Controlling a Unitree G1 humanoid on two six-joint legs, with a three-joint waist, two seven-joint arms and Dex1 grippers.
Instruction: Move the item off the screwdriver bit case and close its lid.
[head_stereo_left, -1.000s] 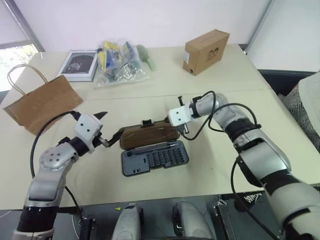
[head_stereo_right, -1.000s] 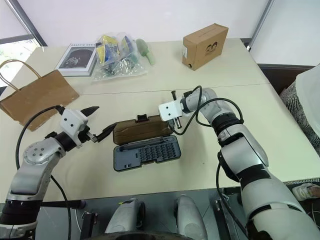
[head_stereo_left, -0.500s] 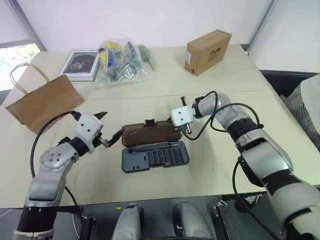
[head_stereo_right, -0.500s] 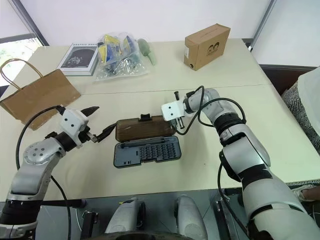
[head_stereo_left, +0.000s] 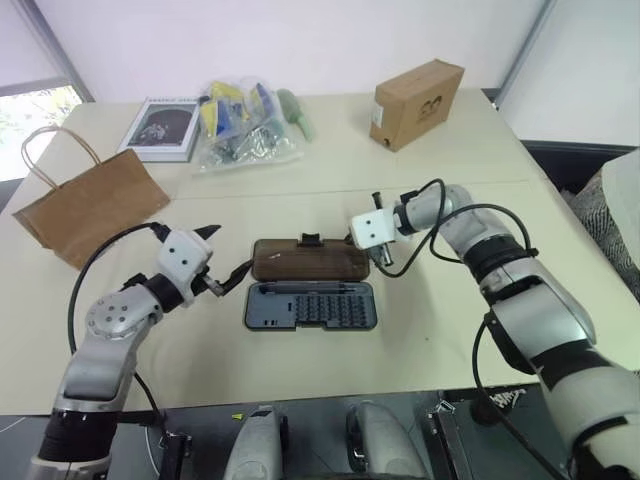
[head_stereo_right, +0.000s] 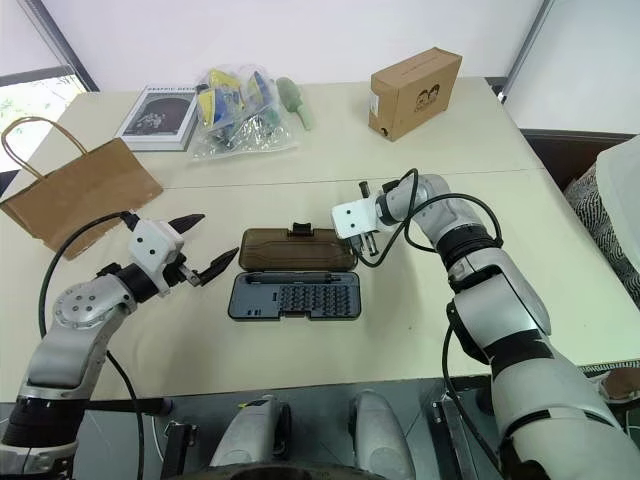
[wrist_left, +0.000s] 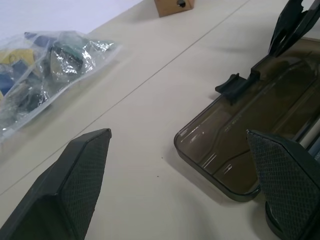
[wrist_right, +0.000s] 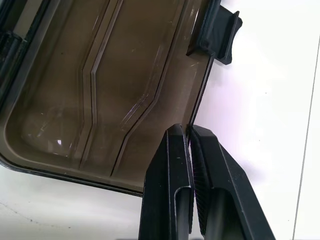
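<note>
1. Screwdriver bit case (head_stereo_left: 310, 305) lies open and flat on the table (head_stereo_left: 420, 330), its dark grey tray of bits nearest the robot.
2. Left gripper (head_stereo_left: 222, 262) hovers level just left of the case, pointing toward it, forearm angled in from the lower left; its jaws stand wide apart and hold nothing. In the left wrist view the two fingers (wrist_left: 75, 185) frame the corner of the lid.
3. Lid (head_stereo_left: 308, 259), smoky brown, lies spread open behind the tray, its latch tab (head_stereo_left: 311, 239) on the far long edge.
4. Right gripper (wrist_right: 191, 145) reaches in from the right with the wrist bent and tips angled down, at the lid's right end near its far edge; its jaws are pressed together on the lid's thin rim.
5. Paper bag (head_stereo_left: 90, 205) stands upright at the table's left side, well apart from the case, handle loop at the top.
6. Farthest back sit a book (head_stereo_left: 157, 128), a clear bag of small items (head_stereo_left: 240, 125) and a cardboard box (head_stereo_left: 417, 89).
</note>
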